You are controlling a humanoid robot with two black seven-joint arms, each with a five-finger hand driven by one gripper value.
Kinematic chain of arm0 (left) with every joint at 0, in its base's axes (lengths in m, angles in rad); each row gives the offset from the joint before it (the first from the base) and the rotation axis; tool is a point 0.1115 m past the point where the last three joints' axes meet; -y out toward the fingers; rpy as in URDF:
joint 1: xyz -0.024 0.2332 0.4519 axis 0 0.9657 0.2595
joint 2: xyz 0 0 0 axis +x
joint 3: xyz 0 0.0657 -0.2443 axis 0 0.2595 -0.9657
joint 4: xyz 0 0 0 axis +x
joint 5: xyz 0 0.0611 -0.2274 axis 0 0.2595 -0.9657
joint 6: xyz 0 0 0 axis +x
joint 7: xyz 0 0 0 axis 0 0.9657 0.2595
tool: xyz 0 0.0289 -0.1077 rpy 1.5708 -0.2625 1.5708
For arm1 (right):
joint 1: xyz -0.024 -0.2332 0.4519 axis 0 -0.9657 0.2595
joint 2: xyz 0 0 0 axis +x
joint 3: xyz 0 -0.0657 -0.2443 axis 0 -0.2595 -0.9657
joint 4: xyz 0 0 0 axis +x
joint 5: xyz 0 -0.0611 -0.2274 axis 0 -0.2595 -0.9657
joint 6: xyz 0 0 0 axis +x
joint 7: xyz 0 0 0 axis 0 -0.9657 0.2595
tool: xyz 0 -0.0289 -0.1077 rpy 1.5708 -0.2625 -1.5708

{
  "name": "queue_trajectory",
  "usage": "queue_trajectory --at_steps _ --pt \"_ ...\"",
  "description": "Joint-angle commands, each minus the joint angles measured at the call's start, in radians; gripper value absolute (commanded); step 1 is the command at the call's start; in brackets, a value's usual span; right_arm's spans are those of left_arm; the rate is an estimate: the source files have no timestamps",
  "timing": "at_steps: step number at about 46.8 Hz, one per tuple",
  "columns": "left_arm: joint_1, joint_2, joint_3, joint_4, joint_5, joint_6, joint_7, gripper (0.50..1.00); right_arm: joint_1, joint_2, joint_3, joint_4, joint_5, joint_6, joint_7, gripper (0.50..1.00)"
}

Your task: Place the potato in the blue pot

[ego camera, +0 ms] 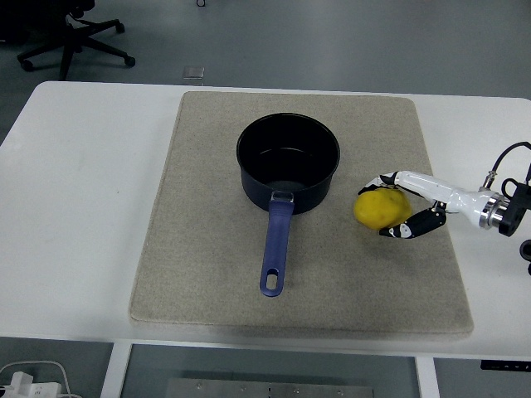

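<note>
The yellow potato (379, 209) lies on the beige mat (216, 274), to the right of the dark blue pot (288, 162). The pot stands empty at the mat's middle, its blue handle (276, 249) pointing toward the near edge. My right hand (397, 206) reaches in from the right edge; its white and black fingers (387, 180) curl around the potato's right side, touching it above and below. The potato rests on the mat. The left arm is out of view.
The white table (83, 199) carries the mat. An office chair base (75, 41) stands on the floor at the far left. A small plate is set in the floor (192, 73) behind the table. Cables show at the bottom left (25, 381).
</note>
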Motion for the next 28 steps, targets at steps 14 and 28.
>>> queue_trajectory --at_steps 14,28 --pt "0.0 0.0 0.0 0.0 0.0 0.0 0.0 0.996 0.009 0.001 -0.004 0.0 0.0 0.0 0.005 0.5" --pt "0.0 0.0 0.0 0.0 0.0 0.0 0.0 0.994 0.011 -0.017 0.011 -0.002 0.011 0.004 0.006 0.5"
